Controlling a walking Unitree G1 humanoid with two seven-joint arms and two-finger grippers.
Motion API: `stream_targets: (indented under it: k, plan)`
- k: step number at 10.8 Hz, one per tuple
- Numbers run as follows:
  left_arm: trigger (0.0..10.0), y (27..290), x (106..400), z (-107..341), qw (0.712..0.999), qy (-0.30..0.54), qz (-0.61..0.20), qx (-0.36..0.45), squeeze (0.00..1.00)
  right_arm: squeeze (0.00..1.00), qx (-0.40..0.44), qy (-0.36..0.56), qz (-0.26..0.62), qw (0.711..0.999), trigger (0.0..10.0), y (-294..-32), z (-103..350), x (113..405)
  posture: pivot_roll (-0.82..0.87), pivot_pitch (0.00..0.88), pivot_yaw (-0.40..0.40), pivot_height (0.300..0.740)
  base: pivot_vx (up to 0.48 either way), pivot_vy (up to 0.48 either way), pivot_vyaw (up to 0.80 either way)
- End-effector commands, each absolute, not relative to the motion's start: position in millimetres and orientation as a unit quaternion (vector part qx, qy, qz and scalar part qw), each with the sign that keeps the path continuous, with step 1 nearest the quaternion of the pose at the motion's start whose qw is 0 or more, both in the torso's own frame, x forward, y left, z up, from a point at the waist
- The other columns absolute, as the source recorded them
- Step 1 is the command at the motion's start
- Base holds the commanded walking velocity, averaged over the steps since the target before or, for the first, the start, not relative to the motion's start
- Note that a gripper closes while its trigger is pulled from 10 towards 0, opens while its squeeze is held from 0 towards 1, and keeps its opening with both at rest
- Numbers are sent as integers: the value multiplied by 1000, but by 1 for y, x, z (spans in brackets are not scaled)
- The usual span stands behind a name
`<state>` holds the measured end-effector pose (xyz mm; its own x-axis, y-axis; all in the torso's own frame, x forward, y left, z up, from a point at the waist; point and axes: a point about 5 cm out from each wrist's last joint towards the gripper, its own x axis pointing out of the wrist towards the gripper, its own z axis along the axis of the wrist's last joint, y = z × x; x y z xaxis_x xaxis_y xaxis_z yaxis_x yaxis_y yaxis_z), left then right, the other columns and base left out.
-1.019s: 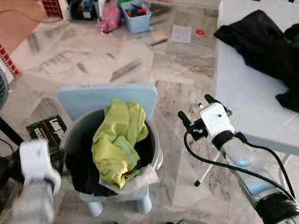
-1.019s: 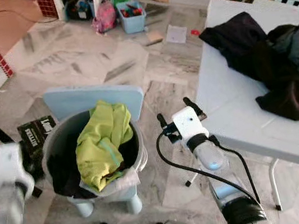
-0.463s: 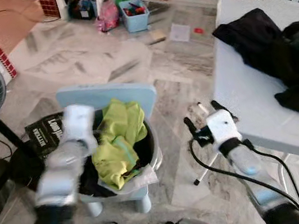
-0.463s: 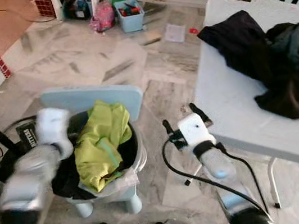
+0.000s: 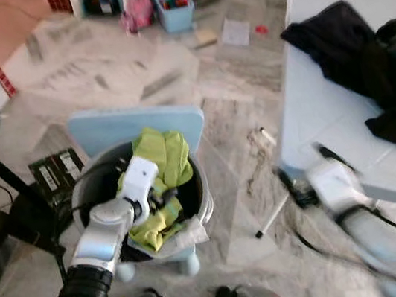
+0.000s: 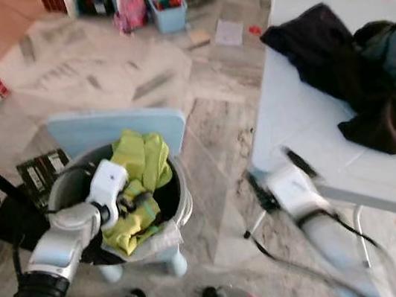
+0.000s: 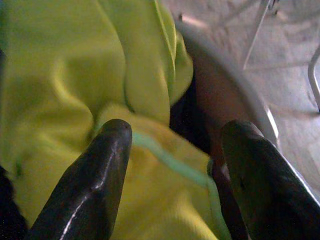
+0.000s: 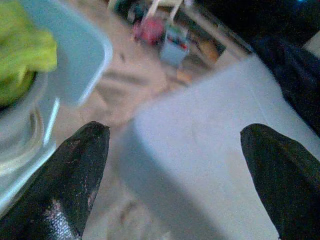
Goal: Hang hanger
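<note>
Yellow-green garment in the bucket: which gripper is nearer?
Left. The left gripper is over the bucket, its open jaws right at the yellow-green garment. The right gripper, jaws open, is off beside the white table.

Garment (image 5: 159,177) in bucket (image 5: 87,187) on stool (image 5: 104,127), table (image 5: 312,108) right, perhaps clothes (image 5: 366,69) atop

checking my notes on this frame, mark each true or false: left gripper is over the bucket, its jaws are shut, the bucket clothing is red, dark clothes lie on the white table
1. The left gripper is over the grey bucket. True.
2. Its jaws are shut. False: they stand open above the garment.
3. The clothing in the bucket is red. False: the garment is yellow-green.
4. Dark clothes lie on the white table. True.
5. The right gripper holds a hanger. False: its jaws are open and empty.
</note>
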<state>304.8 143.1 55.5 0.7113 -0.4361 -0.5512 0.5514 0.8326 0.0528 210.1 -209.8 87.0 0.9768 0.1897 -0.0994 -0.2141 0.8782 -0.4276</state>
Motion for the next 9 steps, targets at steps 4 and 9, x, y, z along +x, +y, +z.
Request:
stream_targets:
  k: [4,9]
  plan:
    - [9922,140,309,41,910,291,-275,106,0,0,-253,59,96,961,10000,-235,107,186,-236,268,-161,740,0,0,0]
    - [10000,164,322,44,956,273,-109,18,0,0,-257,66,112,958,10000,-227,105,188,-210,259,-165,740,0,0,0]
